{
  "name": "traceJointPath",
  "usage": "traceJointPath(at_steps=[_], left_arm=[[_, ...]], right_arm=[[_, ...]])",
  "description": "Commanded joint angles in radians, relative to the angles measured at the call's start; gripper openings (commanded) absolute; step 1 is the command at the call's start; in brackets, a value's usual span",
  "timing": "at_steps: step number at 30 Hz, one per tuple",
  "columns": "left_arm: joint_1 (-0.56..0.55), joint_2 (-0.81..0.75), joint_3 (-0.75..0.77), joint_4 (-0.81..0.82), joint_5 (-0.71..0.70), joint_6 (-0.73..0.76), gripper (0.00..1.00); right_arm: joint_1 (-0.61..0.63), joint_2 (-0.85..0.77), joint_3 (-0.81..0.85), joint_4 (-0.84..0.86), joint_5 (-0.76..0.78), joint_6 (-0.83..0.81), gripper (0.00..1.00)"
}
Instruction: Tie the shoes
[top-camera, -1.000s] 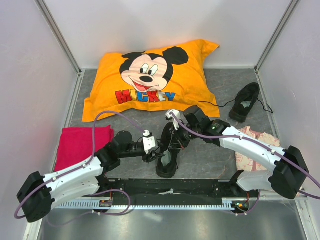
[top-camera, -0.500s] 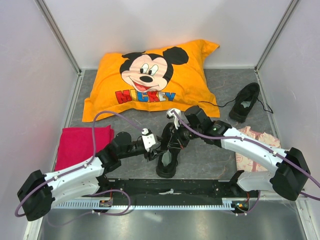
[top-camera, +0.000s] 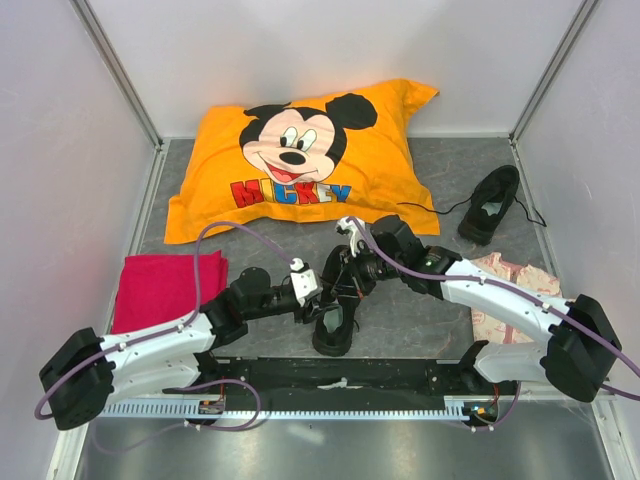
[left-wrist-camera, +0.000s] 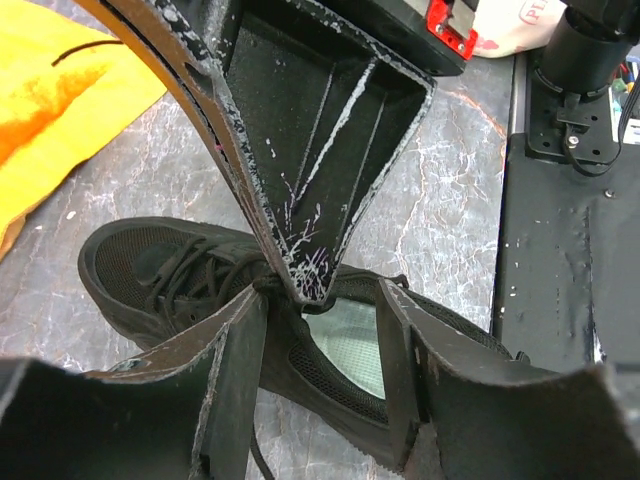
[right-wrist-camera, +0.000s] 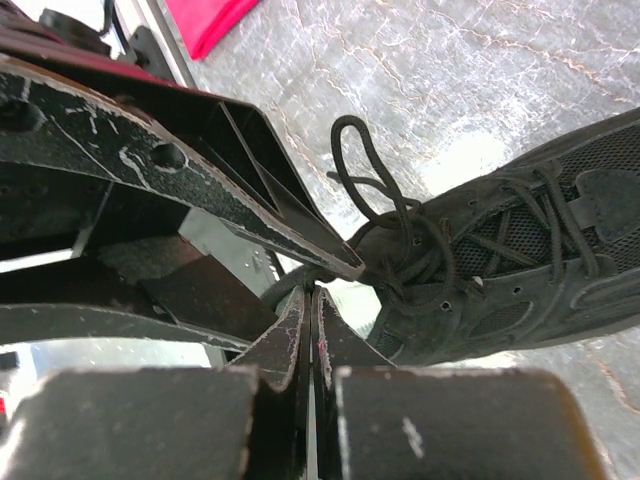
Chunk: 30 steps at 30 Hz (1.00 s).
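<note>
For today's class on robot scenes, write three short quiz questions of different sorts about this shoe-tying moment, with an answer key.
1. True or false: the right gripper is wide open.
2. Fill in: the left gripper holds its fingers ___ over the near shoe.
3. The far shoe lies: A on the table, right of the pillow; B on the pillow; C in the left gripper.
Key: 1 false, it is pinched shut at the laces; 2 open; 3 A.
</note>
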Motion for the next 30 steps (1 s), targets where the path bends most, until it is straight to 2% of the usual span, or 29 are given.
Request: traceJointPath(at_steps=[1,7,10,11,15,18,21,22,25,26,30], left_arm=[[-0.007,0.02,0.002,0.071,-0.027,-0.067,0.54],[-0.007,0.04,0.012,0.074,-0.059,-0.111,0.52],[-0.007,0.046,0.013,0.065,-0.09,-0.119,0.45],[-0.007,0.044,0.012,0.065,-0.099,-0.119,0.37],[-0.007,0.041,0.012,0.036,-0.122,-0.107,0.13],[-0.007,0.035,0.013,0.017,-0.125,-0.079,0.06],[-0.007,0.031,0.015,-0.001,-0.123,-0.048,0.03],[-0.007,0.031,0.016,-0.006,-0.122,-0.041,0.02],[-0.007,0.028,0.016,-0.009,-0.093,-0.018,0.01],[-0.007,0.024,0.016,-0.009,-0.085,-0.007,0.02],[-0.007,0.031,0.019,-0.007,-0.076,0.012,0.02]], right_arm=[[-0.002,-0.026,-0.028,0.115,0.011,0.111,0.0],[-0.002,-0.03,-0.062,0.175,0.035,0.194,0.0],[-0.002,-0.029,-0.073,0.187,0.031,0.219,0.0],[-0.004,-0.033,-0.076,0.189,0.031,0.223,0.0],[-0.002,-0.047,-0.091,0.187,0.023,0.231,0.01],[-0.004,-0.069,-0.093,0.181,0.023,0.225,0.06],[-0.01,-0.09,-0.076,0.153,0.008,0.182,0.25],[-0.02,-0.099,-0.07,0.131,-0.008,0.167,0.34],[-0.051,-0.116,-0.041,0.077,-0.04,0.032,0.43],[-0.056,-0.119,-0.03,0.062,-0.04,-0.064,0.43],[-0.091,-0.104,-0.001,0.009,-0.083,-0.184,0.38]])
